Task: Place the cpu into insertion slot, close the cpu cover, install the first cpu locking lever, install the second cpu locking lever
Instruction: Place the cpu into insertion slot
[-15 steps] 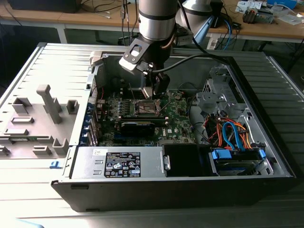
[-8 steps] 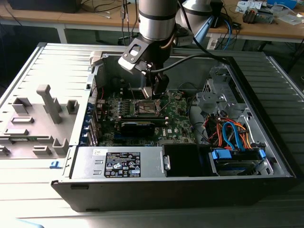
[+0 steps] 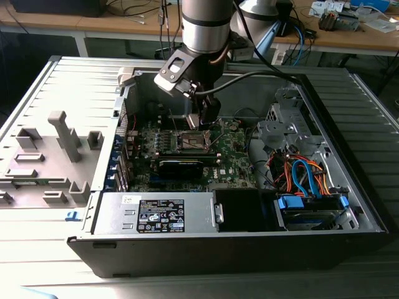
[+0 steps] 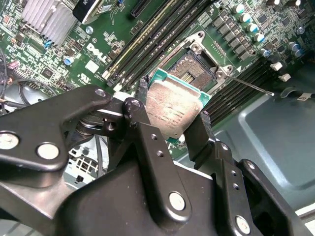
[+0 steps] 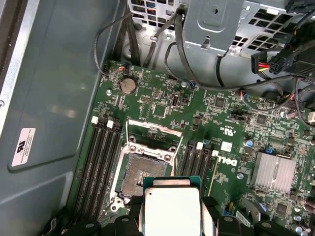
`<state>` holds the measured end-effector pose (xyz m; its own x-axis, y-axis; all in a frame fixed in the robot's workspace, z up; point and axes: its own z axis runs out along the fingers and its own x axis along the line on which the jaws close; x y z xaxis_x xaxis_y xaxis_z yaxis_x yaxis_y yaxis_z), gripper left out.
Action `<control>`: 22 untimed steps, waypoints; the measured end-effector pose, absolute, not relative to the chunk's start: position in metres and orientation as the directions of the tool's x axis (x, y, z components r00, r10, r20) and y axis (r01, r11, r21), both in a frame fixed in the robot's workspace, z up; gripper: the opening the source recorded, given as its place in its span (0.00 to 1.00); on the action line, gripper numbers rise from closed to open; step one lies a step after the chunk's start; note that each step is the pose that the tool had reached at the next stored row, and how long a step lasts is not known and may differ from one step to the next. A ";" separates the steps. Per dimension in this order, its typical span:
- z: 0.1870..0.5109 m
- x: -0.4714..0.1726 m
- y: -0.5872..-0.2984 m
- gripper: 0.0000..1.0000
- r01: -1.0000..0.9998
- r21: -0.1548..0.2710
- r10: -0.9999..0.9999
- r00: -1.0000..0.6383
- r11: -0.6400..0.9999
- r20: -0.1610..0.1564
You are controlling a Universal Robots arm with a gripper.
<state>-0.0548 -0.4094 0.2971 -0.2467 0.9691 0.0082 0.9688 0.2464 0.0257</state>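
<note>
Pinching faintly lettered cpu (image 4: 172, 110) above insertion slot (image 4: 194, 69): gripper (image 4: 173, 102)

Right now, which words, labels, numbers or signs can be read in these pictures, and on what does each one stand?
Black label on the power supply: too small to read.
White sticker on the case wall: too small to read.
White logo on the motherboard: a brand mark, not quoted.
The cpu in the gripper: faint print, not legible.

We identify an electronics lab: an opened computer case (image 3: 218, 249) on a ribbed counter (image 3: 37, 249), cable-strewn wooden counters (image 3: 124, 25) behind.
</note>
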 end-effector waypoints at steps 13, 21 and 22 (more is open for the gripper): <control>0.297 -0.055 -0.409 0.55 0.982 0.026 0.982 -0.189 0.188 0.008; 0.297 -0.055 -0.409 0.55 0.991 0.026 0.991 -0.130 0.130 0.008; 0.297 -0.055 -0.409 0.55 0.992 0.026 0.992 -0.125 0.124 0.008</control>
